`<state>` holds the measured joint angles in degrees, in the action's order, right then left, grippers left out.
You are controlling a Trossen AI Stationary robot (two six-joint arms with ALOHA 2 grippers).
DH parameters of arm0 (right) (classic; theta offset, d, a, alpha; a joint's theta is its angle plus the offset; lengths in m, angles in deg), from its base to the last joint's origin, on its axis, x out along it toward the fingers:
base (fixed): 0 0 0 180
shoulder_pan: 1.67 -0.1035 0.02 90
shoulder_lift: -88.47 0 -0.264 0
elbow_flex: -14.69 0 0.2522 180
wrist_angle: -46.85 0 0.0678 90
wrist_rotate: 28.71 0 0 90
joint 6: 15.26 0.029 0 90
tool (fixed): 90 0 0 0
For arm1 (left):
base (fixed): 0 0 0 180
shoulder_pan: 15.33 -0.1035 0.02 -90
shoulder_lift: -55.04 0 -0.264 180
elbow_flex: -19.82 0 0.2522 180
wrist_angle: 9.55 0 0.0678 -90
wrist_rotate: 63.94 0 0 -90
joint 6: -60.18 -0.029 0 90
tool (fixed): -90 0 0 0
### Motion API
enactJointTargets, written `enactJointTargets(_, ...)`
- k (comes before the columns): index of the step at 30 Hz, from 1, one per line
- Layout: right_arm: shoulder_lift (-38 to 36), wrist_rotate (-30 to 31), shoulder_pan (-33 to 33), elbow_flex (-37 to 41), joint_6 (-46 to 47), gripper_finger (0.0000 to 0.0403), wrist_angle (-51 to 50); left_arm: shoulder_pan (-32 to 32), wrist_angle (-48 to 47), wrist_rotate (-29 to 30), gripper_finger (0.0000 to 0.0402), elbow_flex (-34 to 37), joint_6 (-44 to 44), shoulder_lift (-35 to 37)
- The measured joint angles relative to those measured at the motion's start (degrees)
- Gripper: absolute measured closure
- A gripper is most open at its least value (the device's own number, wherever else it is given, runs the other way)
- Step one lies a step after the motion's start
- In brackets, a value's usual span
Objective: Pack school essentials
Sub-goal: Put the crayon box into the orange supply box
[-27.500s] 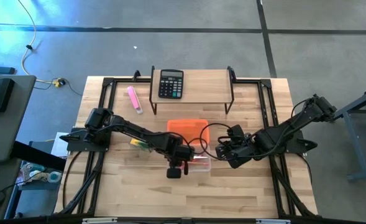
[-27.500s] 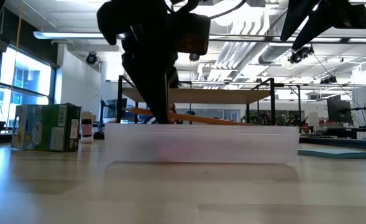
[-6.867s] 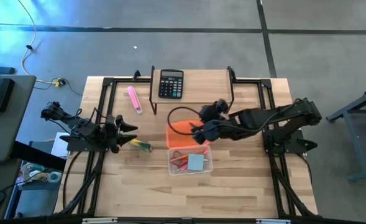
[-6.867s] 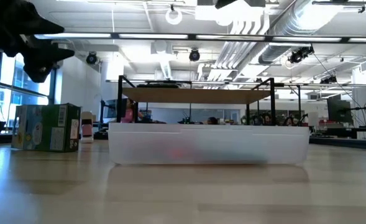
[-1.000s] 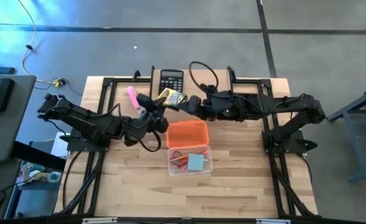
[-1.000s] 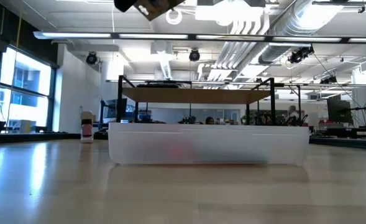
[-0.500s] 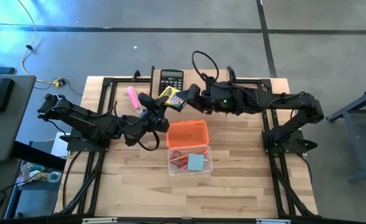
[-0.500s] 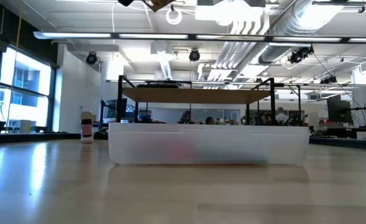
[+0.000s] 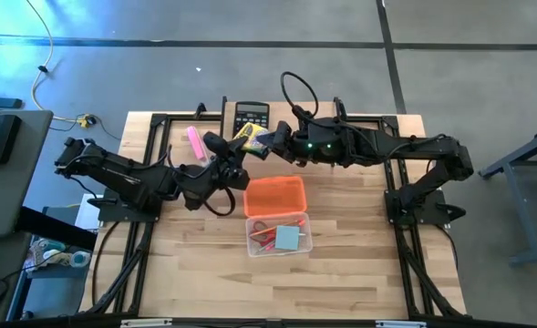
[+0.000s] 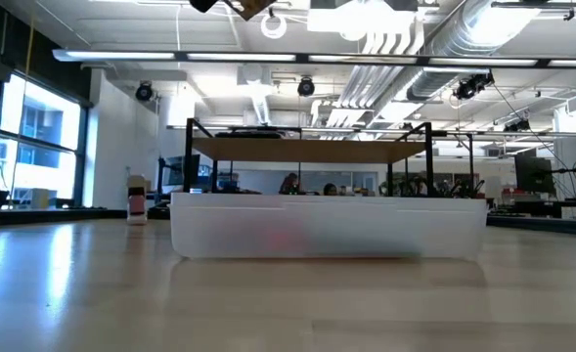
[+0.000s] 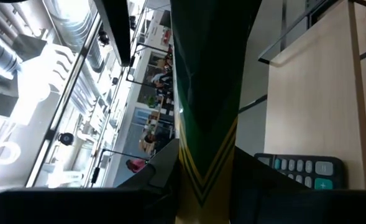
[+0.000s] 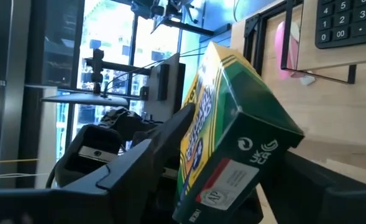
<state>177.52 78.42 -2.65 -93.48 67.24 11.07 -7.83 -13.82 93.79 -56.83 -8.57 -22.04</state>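
Note:
A green and yellow crayon box [image 9: 250, 138] hangs in the air between my two grippers, above the far middle of the table. My left gripper [image 9: 240, 155] is shut on it; the box runs down the middle of the left wrist view [image 11: 207, 81]. My right gripper [image 9: 270, 141] is open, with its fingers on either side of the box's other end [image 12: 232, 143]. The box's corner shows at the top of the low view [image 10: 251, 8]. A clear container [image 9: 294, 248] near the table's middle holds a light-blue notepad [image 9: 288, 239] and red scissors [image 9: 263, 231]. My left gripper pinches the crayon box between its two fingers at the box's near-left end [image 11: 204, 180]. The fingers slant up from the table's near left side. The box is lifted clear of the table. I cannot tell whether my right gripper's fingers [image 12: 164, 143] touch the box.
An orange lid [image 9: 274, 194] lies just beyond the container. A black calculator [image 9: 252, 114] sits on a low wooden shelf [image 9: 304, 123] at the far edge. A pink marker [image 9: 196, 144] lies left of the shelf.
My right gripper has moved toward the table's left and far side, closing in on the crayon box until its fingers stand around it. My left gripper has raised the box high above the table; in the low view it has risen nearly out of sight.

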Motion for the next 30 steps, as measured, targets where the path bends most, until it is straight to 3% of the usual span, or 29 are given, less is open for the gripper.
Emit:
enactJointTargets(17,0.0,-1.2,0.6,0.0,-1.7,0.0266,-0.1,-0.5,-0.1,-0.9,0.0316,0.0,0.1,0.0)
enactJointTargets(30,-0.1,-1.2,0.6,0.0,-4.3,0.0279,-0.1,-0.5,-0.2,-1.3,0.0313,0.0,0.9,0.0)
